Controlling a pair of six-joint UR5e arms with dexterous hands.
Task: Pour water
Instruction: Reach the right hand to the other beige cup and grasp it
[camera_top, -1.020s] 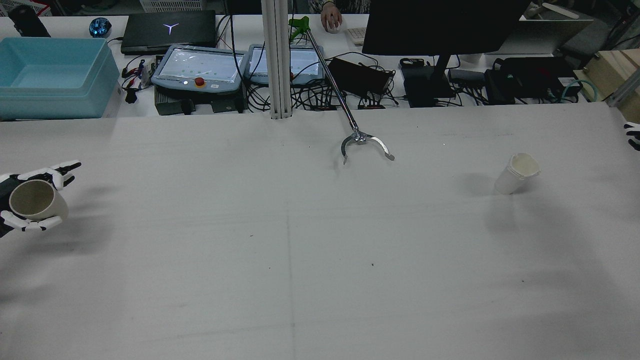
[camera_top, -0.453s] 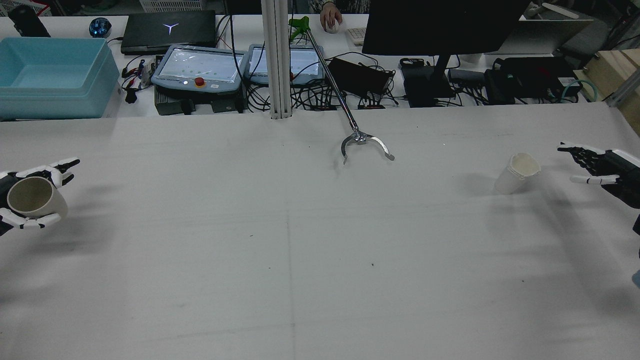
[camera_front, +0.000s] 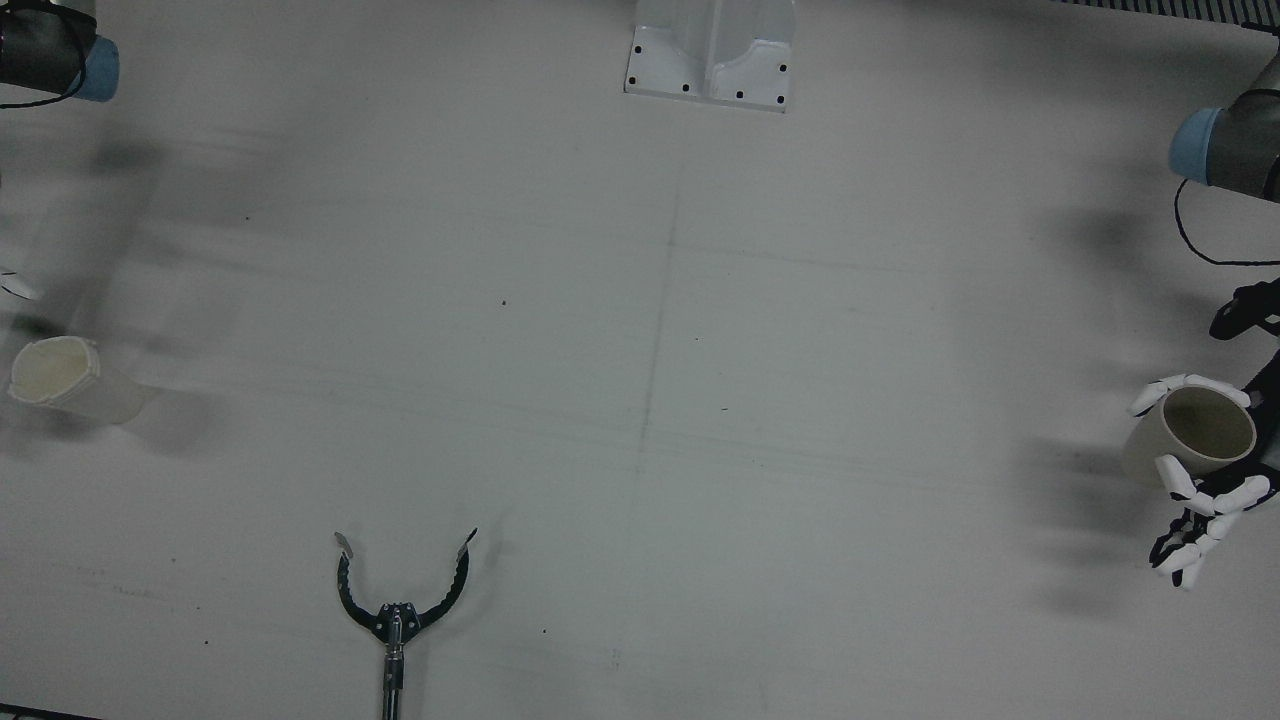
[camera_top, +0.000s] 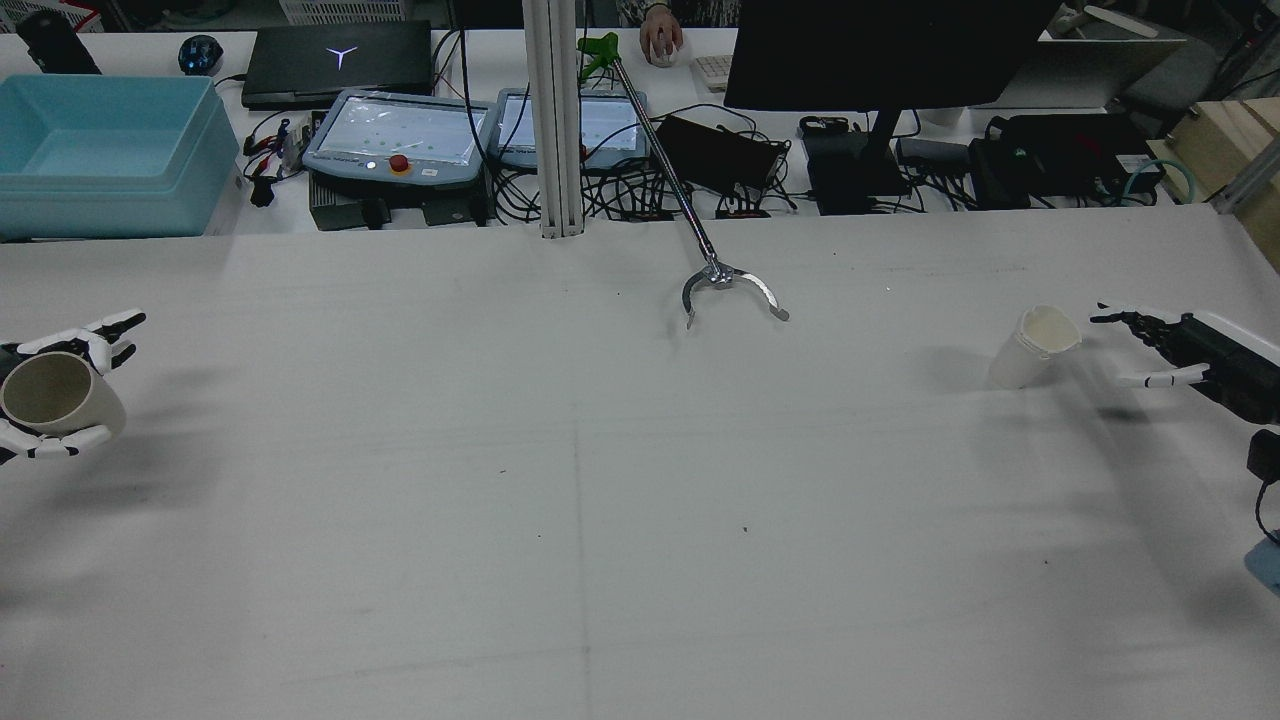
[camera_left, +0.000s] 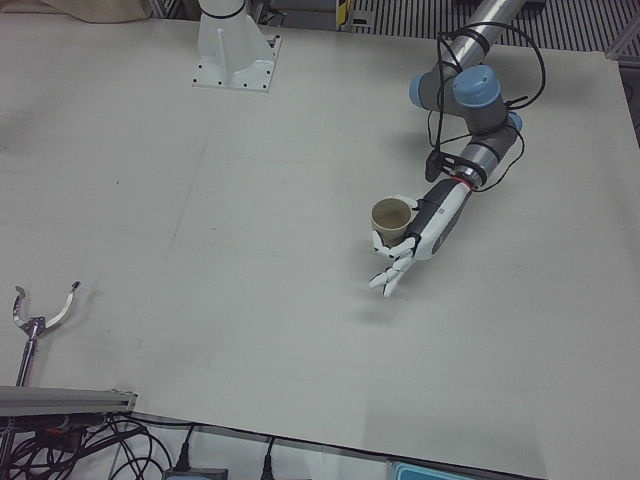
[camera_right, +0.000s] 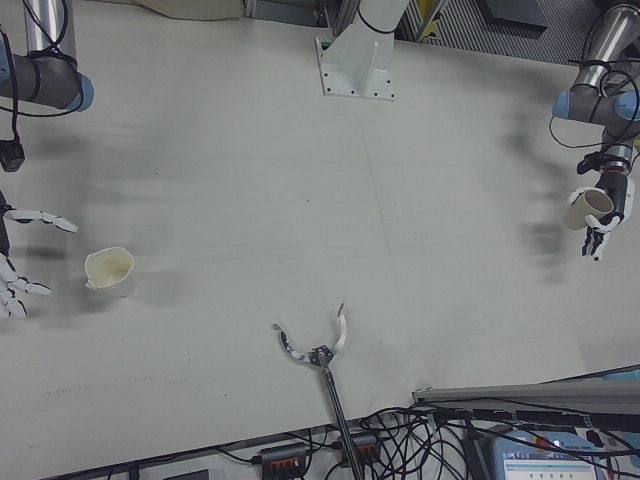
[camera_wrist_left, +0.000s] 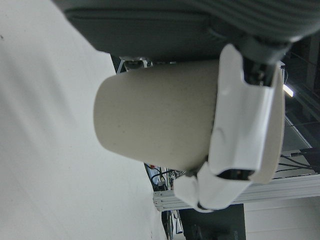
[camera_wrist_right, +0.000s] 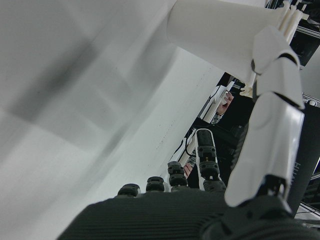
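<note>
My right hand (camera_top: 1190, 350), fingers (camera_top: 1150, 381) apart, sits just beside the white cup (camera_top: 1035, 346); I should wrap its middle squarely. My left hand (camera_top: 50, 400) grips the beige cup (camera_top: 60, 398).

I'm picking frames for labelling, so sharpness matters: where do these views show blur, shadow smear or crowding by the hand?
Front view: smeared shadows streak the table near the white cup. Rear view: the right hand is sharp enough, with soft shadows. Right hand view: streaked table, and the hand fills the lower frame. Left hand view: the beige cup held by the left hand fills the picture.
</note>
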